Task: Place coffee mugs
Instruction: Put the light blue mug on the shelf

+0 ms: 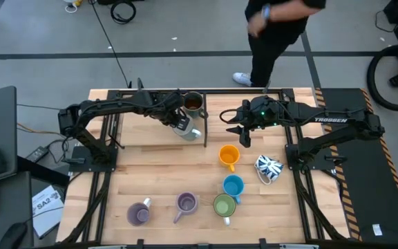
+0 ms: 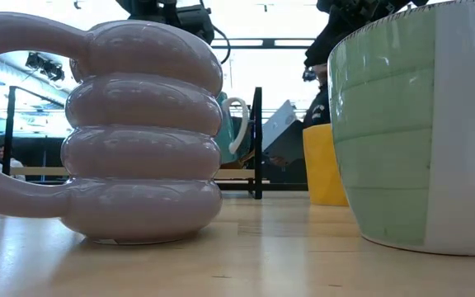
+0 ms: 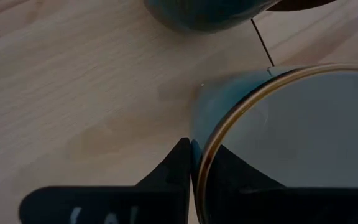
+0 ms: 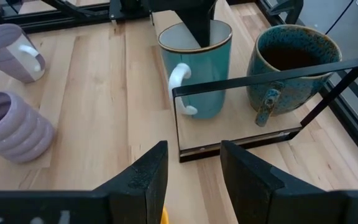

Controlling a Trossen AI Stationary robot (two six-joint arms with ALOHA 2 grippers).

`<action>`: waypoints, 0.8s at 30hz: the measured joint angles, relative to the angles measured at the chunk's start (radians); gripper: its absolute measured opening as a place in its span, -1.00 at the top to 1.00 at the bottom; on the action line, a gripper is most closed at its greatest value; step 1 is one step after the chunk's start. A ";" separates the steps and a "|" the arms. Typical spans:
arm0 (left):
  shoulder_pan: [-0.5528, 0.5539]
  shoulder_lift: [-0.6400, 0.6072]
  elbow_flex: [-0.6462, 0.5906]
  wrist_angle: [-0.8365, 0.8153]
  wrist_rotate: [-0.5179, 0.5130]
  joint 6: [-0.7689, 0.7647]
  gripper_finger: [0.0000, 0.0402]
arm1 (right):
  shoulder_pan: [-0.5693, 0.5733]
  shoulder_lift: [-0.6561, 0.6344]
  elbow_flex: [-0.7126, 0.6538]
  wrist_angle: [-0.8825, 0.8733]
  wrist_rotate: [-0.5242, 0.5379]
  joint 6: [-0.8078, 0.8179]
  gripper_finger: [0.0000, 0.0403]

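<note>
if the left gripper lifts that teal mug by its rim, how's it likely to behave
The left gripper pinches one wall of the teal mug, so the mug would probably tilt away from the grip as it rises. Its surface looks glossy and glazed, so it may slip. It seems rigid ceramic, likely to chip if it knocks the black metal frame or the speckled mug beside it.

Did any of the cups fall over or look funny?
Yes, one. The white mug with blue pattern, at the right of the table, seems to lie tipped on its side: from above you see its wall, not its open mouth. The orange mug, blue mug and green mug beside it stand upright.
</note>
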 joint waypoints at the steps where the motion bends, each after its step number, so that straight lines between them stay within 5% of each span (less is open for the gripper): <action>1: 0.000 0.000 0.000 0.002 -0.003 0.000 0.82 | 0.000 0.000 0.000 0.001 0.000 0.000 0.24; 24: 0.003 0.002 0.000 0.046 -0.005 -0.016 0.76 | 0.000 0.000 0.000 0.006 0.000 0.000 0.24</action>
